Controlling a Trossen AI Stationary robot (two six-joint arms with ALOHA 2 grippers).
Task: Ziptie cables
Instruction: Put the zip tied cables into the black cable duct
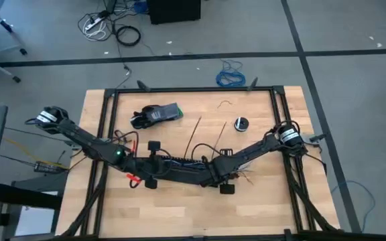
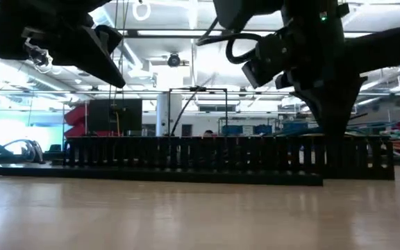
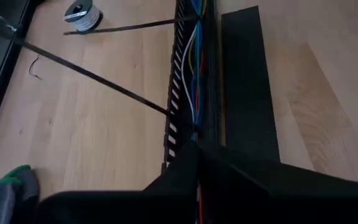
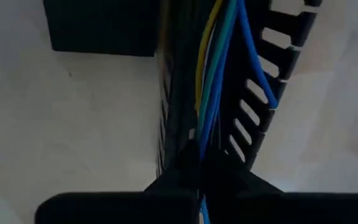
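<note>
A long black slotted channel point(image 1: 179, 165) lies across the middle of the table, and its comb edge point(image 2: 186, 156) shows in the low view. The cables point(image 3: 194, 62), thin blue, white, yellow and red wires, run inside it. My left gripper point(image 3: 195, 144) is shut above them from the table's left. My right gripper point(image 4: 197, 158) is shut on the blue, teal and yellow cables point(image 4: 213, 68) from the right. Two zipties point(image 3: 92, 78) point(image 3: 129, 26) stick up at an angle from the channel, their near ends at its comb edge. My left gripper holds its two fingertips above the channel, clear of the cables. The fingers are above the wires, which stay down in the channel. My right gripper pinches the cables point(image 4: 205, 134) between its fingertips, slanting down into the channel and lying along the wires, which rest in it.
A flat black strip point(image 3: 247, 81) lies beside the channel on its near side. A small spool point(image 1: 240, 124), a curled wire scrap point(image 1: 226, 104) and a pair of grey and black gloves point(image 1: 156, 114) sit toward the far edge. A black frame point(image 1: 193, 89) borders the work area.
</note>
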